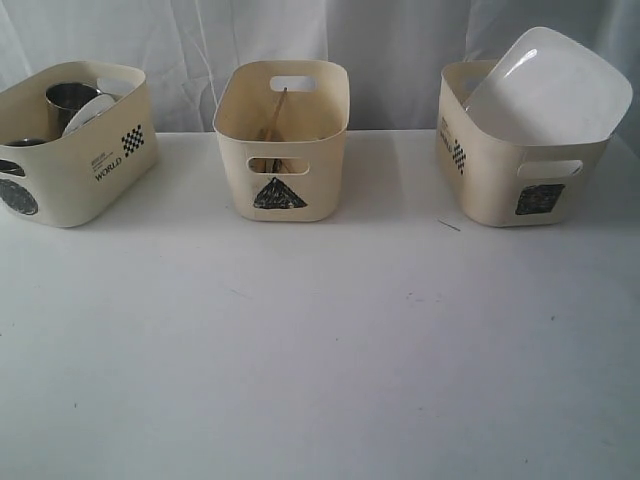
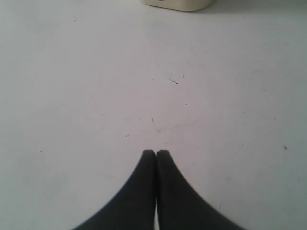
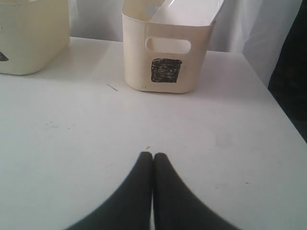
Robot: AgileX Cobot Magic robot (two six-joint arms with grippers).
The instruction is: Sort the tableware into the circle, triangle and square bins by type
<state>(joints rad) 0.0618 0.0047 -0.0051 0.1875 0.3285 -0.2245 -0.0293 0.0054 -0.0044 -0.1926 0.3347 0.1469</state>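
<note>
The large white plate (image 1: 550, 85) leans tilted in the square bin (image 1: 500, 185) at the right; the same bin (image 3: 165, 62) faces the right wrist view. Thin wooden chopsticks (image 1: 278, 115) stand in the triangle bin (image 1: 280, 150) at the middle. A steel mug (image 1: 68, 98) and the white bowl (image 1: 92, 108) sit in the circle bin (image 1: 70, 170) at the left. Fork, spoon and knife are hidden. My left gripper (image 2: 156, 152) is shut and empty over bare table. My right gripper (image 3: 153, 155) is also shut and empty, well short of the square bin.
A white table (image 1: 320, 340) carries the three bins along its back edge, with a white curtain (image 1: 390, 40) behind. A small dark sliver (image 1: 448, 225) lies beside the square bin. The table's right edge (image 3: 280, 112) shows in the right wrist view.
</note>
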